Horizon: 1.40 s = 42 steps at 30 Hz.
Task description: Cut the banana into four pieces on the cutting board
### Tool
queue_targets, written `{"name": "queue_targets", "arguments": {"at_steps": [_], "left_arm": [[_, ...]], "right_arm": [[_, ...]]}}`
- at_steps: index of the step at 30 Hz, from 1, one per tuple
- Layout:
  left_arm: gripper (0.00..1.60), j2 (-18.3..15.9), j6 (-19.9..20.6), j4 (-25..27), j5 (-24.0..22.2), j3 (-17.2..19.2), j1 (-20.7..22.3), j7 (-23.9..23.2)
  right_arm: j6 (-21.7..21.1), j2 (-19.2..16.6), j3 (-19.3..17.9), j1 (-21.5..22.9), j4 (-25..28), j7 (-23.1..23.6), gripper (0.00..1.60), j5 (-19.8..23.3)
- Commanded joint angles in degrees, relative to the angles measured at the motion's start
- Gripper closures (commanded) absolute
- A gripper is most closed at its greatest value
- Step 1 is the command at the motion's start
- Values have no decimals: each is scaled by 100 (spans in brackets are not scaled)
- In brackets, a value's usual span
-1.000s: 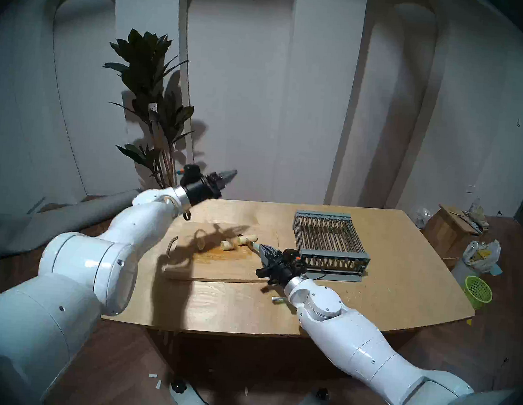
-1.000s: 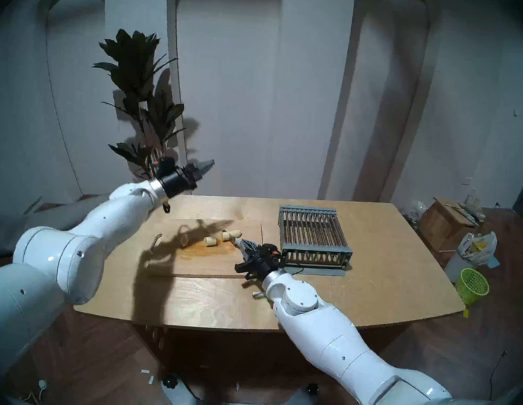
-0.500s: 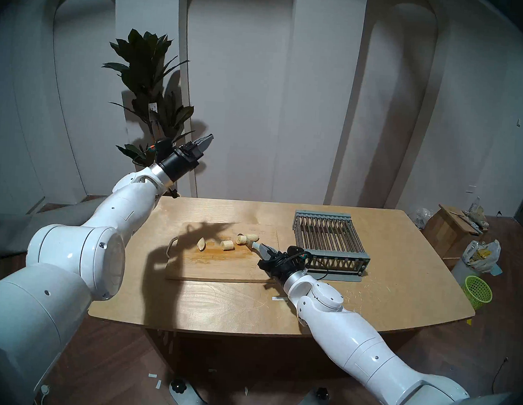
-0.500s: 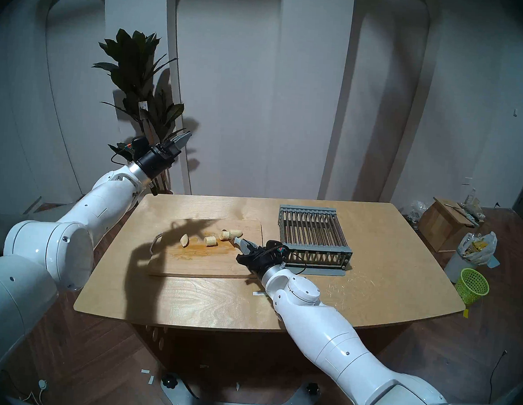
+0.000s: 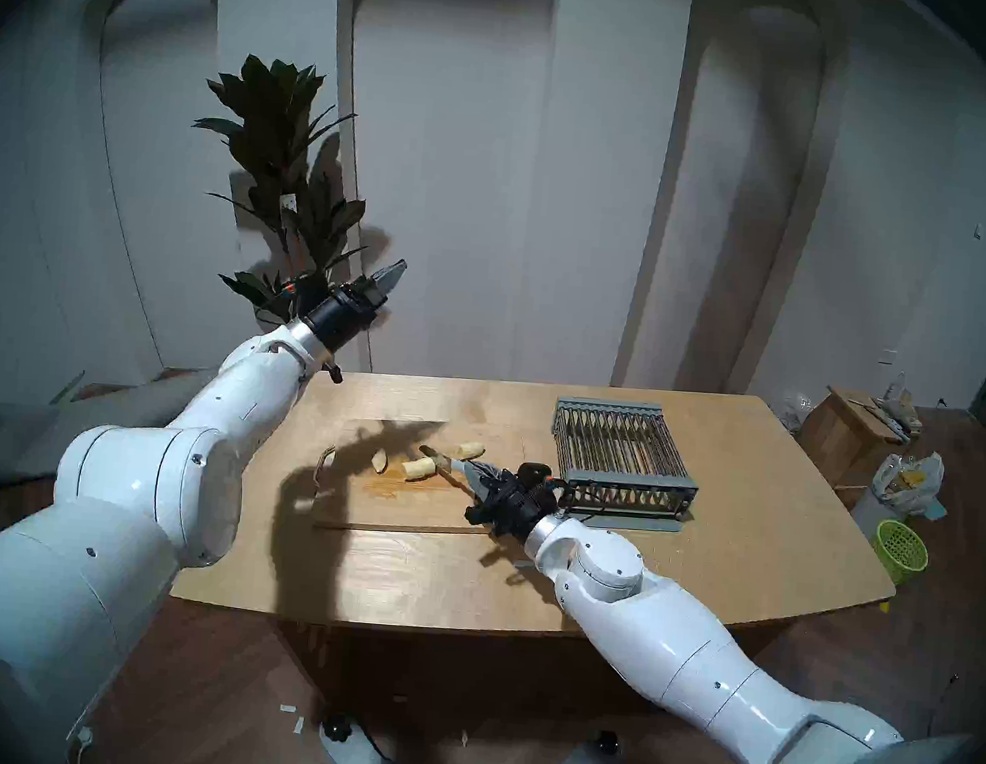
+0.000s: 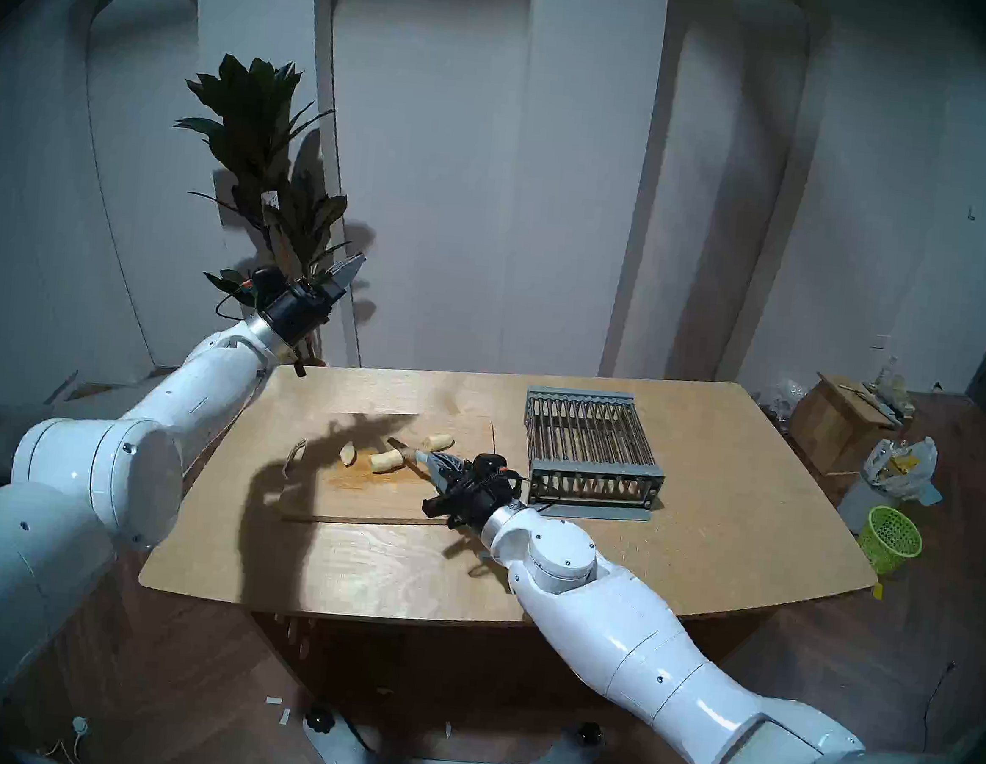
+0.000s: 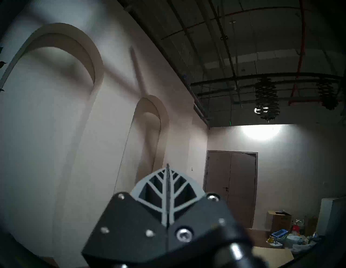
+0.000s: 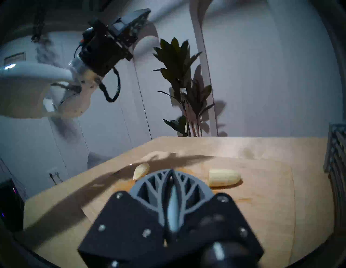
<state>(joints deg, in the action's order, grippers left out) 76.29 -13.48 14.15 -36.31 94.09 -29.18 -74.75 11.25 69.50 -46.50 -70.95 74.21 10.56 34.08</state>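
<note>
On the bench lies the board, banana chunks scattered over it; the right end effector reaches low over the board's right part, jaws clamped on a knife whose blade touches the middle chunk; the left end effector, jaws together and empty, hangs high near the plant.

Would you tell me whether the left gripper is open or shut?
Shut: the left gripper's fingers press flat together with nothing between them.
</note>
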Motion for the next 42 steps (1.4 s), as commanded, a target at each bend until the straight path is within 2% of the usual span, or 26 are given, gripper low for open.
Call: {"name": "queue_targets", "arguments": {"at_steps": [1, 3, 5, 6, 8, 9, 13, 17, 18, 19, 20, 27, 29, 35, 42], "left_arm": [[160, 26, -34, 75, -222, 208, 98, -141], [160, 19, -52, 96, -276, 272, 64, -180], [160, 16, -73, 125, -309, 309, 46, -222], [160, -1, -115, 174, -321, 336, 23, -245], [160, -7, -149, 215, -332, 358, 3, -264], [160, -43, -256, 284, -310, 364, -8, -220], [160, -181, -530, 489, -203, 343, 7, -1], [160, -263, -623, 636, -190, 365, -43, 150], [152, -316, -591, 658, -183, 361, -45, 137], [33, -339, -613, 713, -204, 392, -72, 186], [0, -375, -652, 766, -216, 418, -89, 219], [0, -539, -652, 1172, -235, 511, -205, 361], [0, -619, -787, 1284, -143, 463, -233, 384], [0, -730, -896, 1601, -75, 479, -441, 386], [0, -940, -974, 1882, 133, 456, -778, 374]], "right_arm": [[611, -198, -29, 263, 197, -385, 160, -809], [767, -249, 4, 289, 232, -550, 160, -1124], [828, -241, -1, 260, 250, -663, 160, -1226], [944, -287, 54, 265, 269, -794, 160, -1532], [980, -272, 56, 226, 287, -896, 160, -1620], [1080, -274, 106, 203, 302, -1057, 160, -1900], [1080, -246, 109, 147, 407, -1236, 160, -2055], [1088, -235, 111, 117, 460, -1402, 160, -2195], [1078, -243, 107, 107, 498, -1417, 160, -2196], [1078, -252, 111, 96, 532, -1455, 160, -2227], [1071, -255, 112, 83, 556, -1500, 160, -2257], [1025, -371, 107, 10, 788, -1745, 160, -2542], [1022, -385, 79, -9, 855, -1810, 160, -2575], [1120, -226, -128, -262, 1125, -2099, 160, -2222], [1220, 17, -294, -716, 1414, -2452, 160, -1546]]}}
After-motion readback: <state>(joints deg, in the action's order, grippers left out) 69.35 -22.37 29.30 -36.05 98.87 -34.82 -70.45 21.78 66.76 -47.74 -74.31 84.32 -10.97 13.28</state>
